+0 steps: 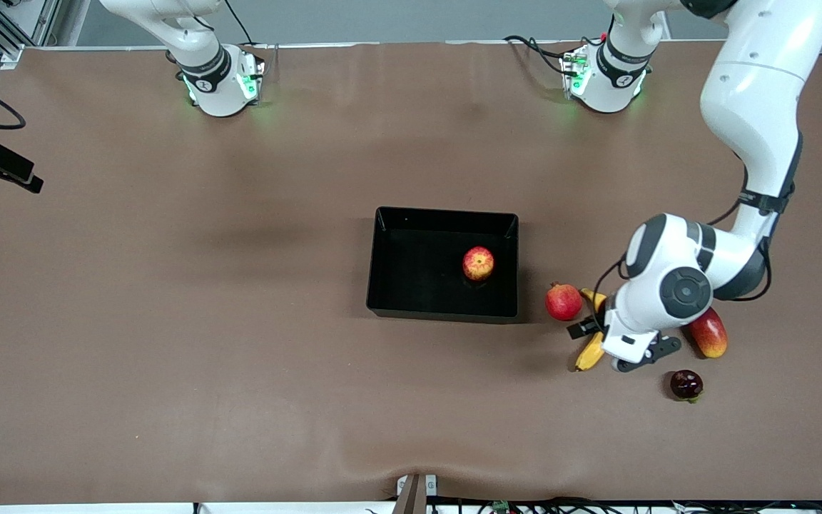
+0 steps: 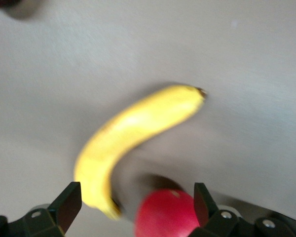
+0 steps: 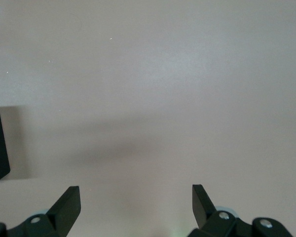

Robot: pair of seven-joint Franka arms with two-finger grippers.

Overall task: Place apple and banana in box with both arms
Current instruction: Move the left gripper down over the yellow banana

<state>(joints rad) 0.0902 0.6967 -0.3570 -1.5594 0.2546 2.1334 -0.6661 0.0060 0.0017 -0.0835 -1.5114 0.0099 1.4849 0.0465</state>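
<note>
I see the apple (image 1: 479, 263) lying in the box (image 1: 382, 265). My left gripper (image 2: 137, 203) hangs spread open over the banana (image 1: 589, 352) beside the pomegranate (image 1: 563, 302); my right gripper (image 3: 136, 203) waits, open, above bare table (image 3: 153, 79).

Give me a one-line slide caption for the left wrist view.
Left tool, fingers open, over the banana lying on the table beside the pomegranate.

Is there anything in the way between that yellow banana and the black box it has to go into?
Yes. The pomegranate sits on the table beside the banana, between it and the box. The left gripper, fingers open, is over the banana, so it would likely lift it above the pomegranate.
</note>
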